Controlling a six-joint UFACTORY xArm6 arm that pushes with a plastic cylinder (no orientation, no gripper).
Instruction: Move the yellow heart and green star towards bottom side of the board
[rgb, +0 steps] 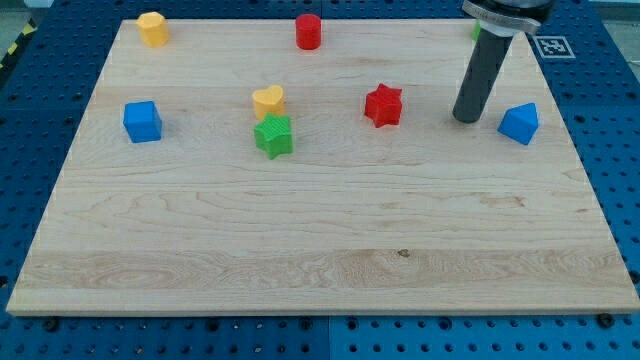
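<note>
The yellow heart (268, 101) lies left of the board's middle, in the upper half. The green star (273, 136) sits just below it, touching or nearly touching. My tip (466, 119) rests on the board at the upper right, far to the right of both blocks. It stands between the red star (383, 105) on its left and a blue block (519, 123) on its right, touching neither.
A yellow block (152, 29) sits at the top left, a red cylinder (308, 32) at the top middle and a blue cube (142, 122) at the left. A sliver of green (476, 30) shows behind the rod. The wooden board (320, 250) lies on blue pegboard.
</note>
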